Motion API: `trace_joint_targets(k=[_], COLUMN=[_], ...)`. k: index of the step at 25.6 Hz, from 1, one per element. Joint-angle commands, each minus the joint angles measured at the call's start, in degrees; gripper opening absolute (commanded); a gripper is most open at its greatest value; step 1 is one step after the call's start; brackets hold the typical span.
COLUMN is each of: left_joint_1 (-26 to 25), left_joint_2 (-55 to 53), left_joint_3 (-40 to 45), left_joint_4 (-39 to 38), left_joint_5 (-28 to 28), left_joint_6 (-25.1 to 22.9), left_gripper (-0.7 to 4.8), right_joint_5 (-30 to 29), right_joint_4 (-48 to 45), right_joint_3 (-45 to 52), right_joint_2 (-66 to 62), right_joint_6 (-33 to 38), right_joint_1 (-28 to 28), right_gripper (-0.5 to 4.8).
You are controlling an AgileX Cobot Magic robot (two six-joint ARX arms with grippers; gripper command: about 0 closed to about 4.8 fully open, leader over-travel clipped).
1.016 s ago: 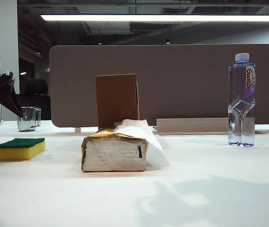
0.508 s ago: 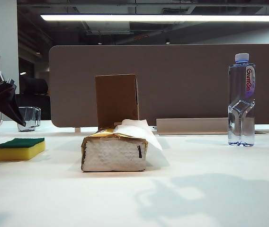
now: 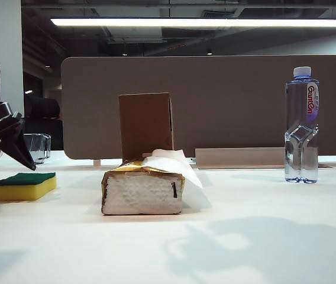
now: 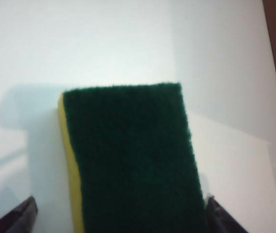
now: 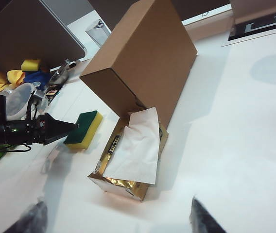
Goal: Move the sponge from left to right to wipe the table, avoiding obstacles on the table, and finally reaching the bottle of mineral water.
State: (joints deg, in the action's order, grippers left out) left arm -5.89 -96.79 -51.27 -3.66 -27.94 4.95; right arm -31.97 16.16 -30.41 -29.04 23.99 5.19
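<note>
From the side, my left gripper (image 3: 5,155) hangs wide open and empty just above the sponge (image 3: 23,185) at the table's (image 3: 245,236) left end, so I should drop squarely and close across its sides; the bottle (image 3: 301,124) stands far right. My left wrist view shows the green face (image 4: 133,155) centred between my fingertips (image 4: 16,218). My right wrist view shows the tissue pack (image 5: 130,160) against the cardboard box (image 5: 140,63), mid-table in my wiping path; my right gripper (image 5: 116,216) hovers open and empty above.

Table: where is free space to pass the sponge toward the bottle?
The table is bare in front of the tissue pack and from there right to the bottle. It is crowded where the cardboard box stands close behind the pack.
</note>
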Motion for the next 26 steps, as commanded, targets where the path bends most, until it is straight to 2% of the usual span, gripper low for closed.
trace_joint_targets(k=[1,25,26], left_joint_1=[0.0,2.6,2.6], left_joint_2=[0.0,-4.8,-4.8], left_joint_3=[-0.3,-2.0,-2.0], left_joint_4=[0.7,0.5,0.3], left_joint_5=[1.1,4.1,4.6], left_joint_6=[-0.5,-1.6,-1.6], left_gripper=[4.79,4.79,4.60], right_joint_5=[-0.1,0.3,0.3], right_joint_4=[-1.0,-0.9,-0.9], right_joint_3=[-0.4,-0.4,-0.4], right_joint_2=[0.0,0.0,0.0], right_joint_6=[0.0,0.0,0.0], right_joint_1=[0.0,-0.1,-0.1], right_gripper=[3.78,3.77,3.77])
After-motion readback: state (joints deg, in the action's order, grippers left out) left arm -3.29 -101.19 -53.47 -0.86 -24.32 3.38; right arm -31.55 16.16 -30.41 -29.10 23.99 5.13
